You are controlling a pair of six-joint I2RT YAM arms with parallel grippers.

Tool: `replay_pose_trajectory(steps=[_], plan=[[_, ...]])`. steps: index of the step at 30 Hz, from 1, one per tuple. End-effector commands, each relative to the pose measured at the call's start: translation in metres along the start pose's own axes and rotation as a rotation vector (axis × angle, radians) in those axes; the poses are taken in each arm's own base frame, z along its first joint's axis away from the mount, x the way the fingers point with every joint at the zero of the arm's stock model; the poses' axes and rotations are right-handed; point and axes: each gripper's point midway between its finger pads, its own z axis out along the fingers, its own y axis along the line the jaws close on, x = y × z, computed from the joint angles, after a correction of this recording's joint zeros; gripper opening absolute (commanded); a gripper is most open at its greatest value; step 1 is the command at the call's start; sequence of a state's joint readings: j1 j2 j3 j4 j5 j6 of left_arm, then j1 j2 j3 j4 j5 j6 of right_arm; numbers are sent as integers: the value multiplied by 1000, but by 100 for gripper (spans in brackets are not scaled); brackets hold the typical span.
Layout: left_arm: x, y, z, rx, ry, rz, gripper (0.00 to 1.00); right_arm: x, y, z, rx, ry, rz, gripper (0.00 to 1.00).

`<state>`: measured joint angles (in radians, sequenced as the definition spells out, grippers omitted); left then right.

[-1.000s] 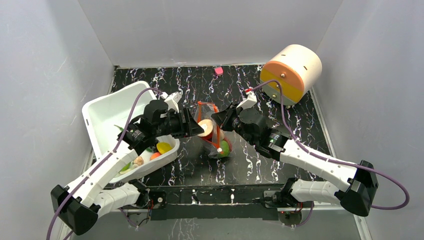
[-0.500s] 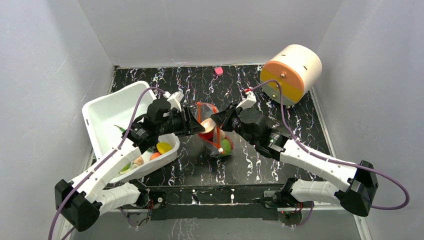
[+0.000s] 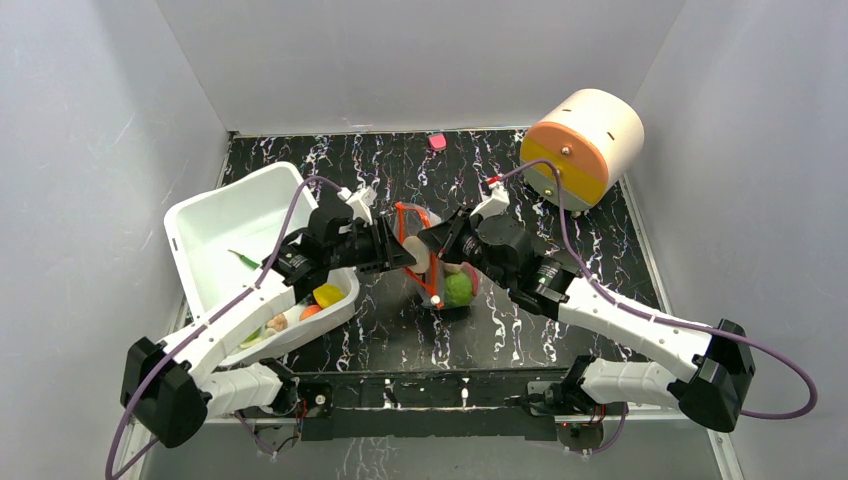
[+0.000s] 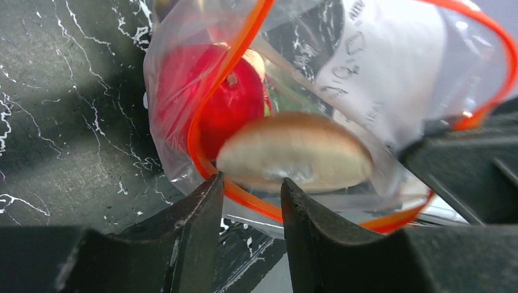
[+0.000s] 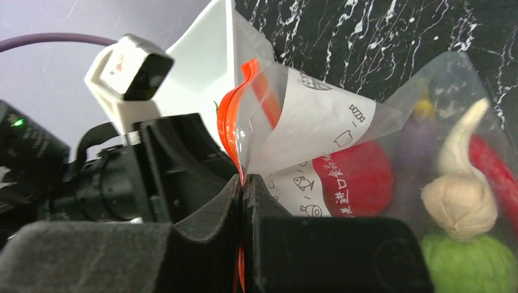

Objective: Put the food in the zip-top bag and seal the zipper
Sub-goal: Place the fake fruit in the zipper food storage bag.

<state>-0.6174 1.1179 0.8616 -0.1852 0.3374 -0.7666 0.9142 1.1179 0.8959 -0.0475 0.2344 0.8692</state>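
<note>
The clear zip-top bag (image 3: 437, 268) stands open at the table's middle, its orange-red zipper (image 4: 211, 97) curving round the mouth. My right gripper (image 5: 244, 183) is shut on the zipper edge and holds that side up. My left gripper (image 4: 251, 183) is at the mouth with its jaws apart and nothing between them. Just past its tips a tan mushroom cap (image 4: 296, 159) lies inside the mouth, with the red apple (image 4: 235, 107) behind it. Through the plastic I see a green round fruit (image 5: 470, 265), a garlic bulb (image 5: 461, 204), a purple eggplant (image 5: 415, 146) and a red chili (image 5: 495, 171).
A white tub (image 3: 215, 225) at the left holds yellow and orange toy pieces (image 3: 327, 294) and a green pepper (image 3: 243, 258). A cream and orange drum (image 3: 582, 148) sits at the back right. A small pink piece (image 3: 437, 142) lies by the back wall.
My left gripper moved right into the bag's mouth and its jaws narrowed. The tan piece it carried now lies inside the mouth. The right gripper kept its hold.
</note>
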Motion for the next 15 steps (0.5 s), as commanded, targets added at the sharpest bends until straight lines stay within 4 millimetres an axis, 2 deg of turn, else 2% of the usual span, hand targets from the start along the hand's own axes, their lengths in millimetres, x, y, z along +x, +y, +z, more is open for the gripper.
replay_pose_trajectory(steps=[1, 7, 11, 15], plan=[[-1, -1, 11, 25, 2, 8, 37, -32, 52, -2, -151, -64, 64, 0], [-14, -15, 0, 41, -33, 32, 39, -35, 45, -2, -118, -83, 49, 0], [-18, -24, -15, 45, -54, 42, 55, -46, 39, -5, -94, -120, 30, 0], [-18, -27, -35, 39, -82, 58, 63, -58, 35, -9, -82, -146, -3, 0]])
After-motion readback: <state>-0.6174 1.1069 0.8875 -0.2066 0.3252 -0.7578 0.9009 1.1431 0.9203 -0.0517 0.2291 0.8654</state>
